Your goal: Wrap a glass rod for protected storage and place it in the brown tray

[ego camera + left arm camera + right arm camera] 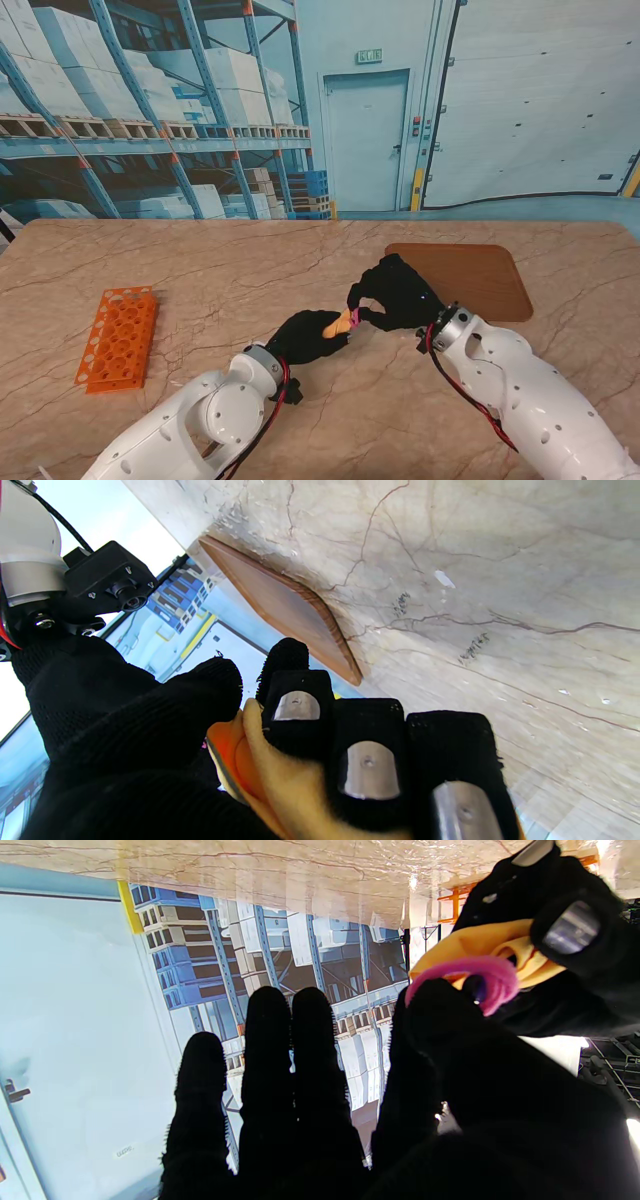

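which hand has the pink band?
The right hand: it pinches the pink band at the end of the yellow wrap, which the left hand grips.

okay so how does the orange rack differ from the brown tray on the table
The orange rack is bright orange, raised and full of holes; the brown tray is dark, flat and solid. The rack lies on the left, far from both hands; the tray lies on the right beside the right hand. Both rest on the marble table.

Left arm: reaches in from the near left.
Left hand [308,337]: fingers curled tight, holding something.
Right arm: reaches in from the near right.
Right hand [397,293]: thumb and finger pinching, other fingers [295,1080] straight.
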